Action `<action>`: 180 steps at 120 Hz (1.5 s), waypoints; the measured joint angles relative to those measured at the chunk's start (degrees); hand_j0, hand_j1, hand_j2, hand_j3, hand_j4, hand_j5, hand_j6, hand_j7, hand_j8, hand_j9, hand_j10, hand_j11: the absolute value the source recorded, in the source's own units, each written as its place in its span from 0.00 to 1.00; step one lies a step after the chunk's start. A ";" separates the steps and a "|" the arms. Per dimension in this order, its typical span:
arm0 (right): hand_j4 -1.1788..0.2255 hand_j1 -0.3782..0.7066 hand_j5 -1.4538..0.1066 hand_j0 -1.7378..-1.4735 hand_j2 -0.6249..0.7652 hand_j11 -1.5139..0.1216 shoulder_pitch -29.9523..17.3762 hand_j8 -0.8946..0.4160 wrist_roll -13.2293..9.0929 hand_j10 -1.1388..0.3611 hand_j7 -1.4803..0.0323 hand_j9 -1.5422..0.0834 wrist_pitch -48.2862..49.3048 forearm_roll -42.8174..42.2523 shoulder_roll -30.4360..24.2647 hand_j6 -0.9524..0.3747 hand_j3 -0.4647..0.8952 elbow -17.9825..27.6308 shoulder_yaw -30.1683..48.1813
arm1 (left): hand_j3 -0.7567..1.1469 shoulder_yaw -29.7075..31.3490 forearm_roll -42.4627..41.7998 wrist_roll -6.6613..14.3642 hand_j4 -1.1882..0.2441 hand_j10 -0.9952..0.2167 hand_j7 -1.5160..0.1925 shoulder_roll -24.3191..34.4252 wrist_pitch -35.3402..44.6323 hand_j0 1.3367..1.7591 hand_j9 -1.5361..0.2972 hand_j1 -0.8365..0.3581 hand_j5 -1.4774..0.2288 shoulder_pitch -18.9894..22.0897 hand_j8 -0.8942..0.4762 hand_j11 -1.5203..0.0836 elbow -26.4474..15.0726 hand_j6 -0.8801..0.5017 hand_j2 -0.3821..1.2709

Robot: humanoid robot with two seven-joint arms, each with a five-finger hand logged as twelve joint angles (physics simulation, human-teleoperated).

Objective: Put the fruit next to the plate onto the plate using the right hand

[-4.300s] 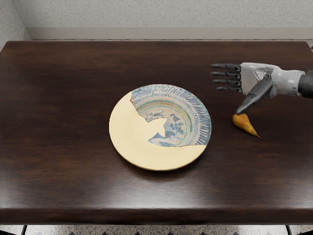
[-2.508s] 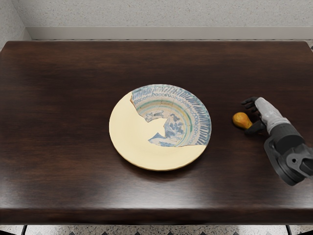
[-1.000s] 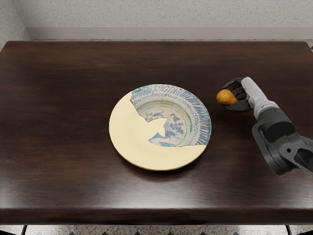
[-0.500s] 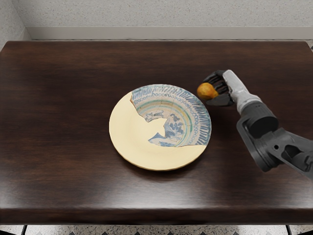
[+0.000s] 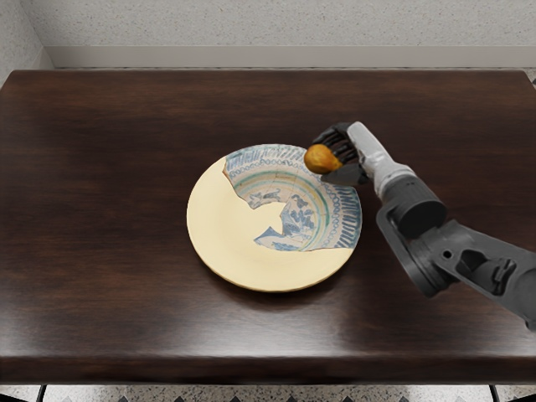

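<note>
Clasping fruit (image 5: 319, 158) in curled fingers (image 5: 333, 134), right hand (image 5: 345, 155); rounded end leftward over plate (image 5: 226, 239) rim.

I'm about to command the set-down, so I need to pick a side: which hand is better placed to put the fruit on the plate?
Right. The right hand grips the fruit and holds it by the upper-right rim of the plate, so a short move inward and a release should do it. The left hand is not in view.

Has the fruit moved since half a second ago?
Yes. The fruit, held in the right hand, has moved left, from just beyond the plate's right rim to above its upper-right edge.
</note>
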 joint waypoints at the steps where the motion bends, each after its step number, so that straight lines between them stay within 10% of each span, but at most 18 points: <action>1: 0.44 0.62 0.43 0.30 0.52 0.45 -0.01 0.23 0.00 0.36 0.47 0.47 0.01 0.00 0.03 0.35 0.34 0.03 -0.02 | 0.40 0.00 0.00 0.00 0.83 0.82 0.89 0.00 0.00 0.76 0.84 0.99 0.87 -0.02 0.65 0.95 0.00 0.64 0.23; 112: 0.46 0.59 0.47 0.30 0.46 0.49 -0.50 0.26 0.26 0.39 0.51 0.51 -0.02 -0.22 5.09 0.35 0.34 1.96 -7.46 | 0.40 0.00 0.00 0.00 0.83 0.82 0.89 0.00 0.00 0.76 0.84 0.99 0.87 0.01 0.65 0.95 0.00 0.64 0.23; 160: 0.70 0.24 0.76 0.30 0.44 0.77 1.60 0.53 -0.26 0.63 0.81 0.79 0.71 -0.12 3.17 0.57 0.34 1.93 -6.70 | 0.40 0.00 0.00 0.00 0.83 0.82 0.89 0.00 0.00 0.76 0.84 0.99 0.87 0.03 0.65 0.95 0.00 0.64 0.23; 180: 0.77 0.13 0.85 0.30 0.44 0.85 1.94 0.61 -0.30 0.69 0.89 0.87 15.13 6.05 1.38 0.65 0.34 1.84 4.78 | 0.40 0.00 0.00 0.00 0.83 0.82 0.89 0.00 0.00 0.76 0.84 0.99 0.87 -0.04 0.65 0.95 0.00 0.64 0.23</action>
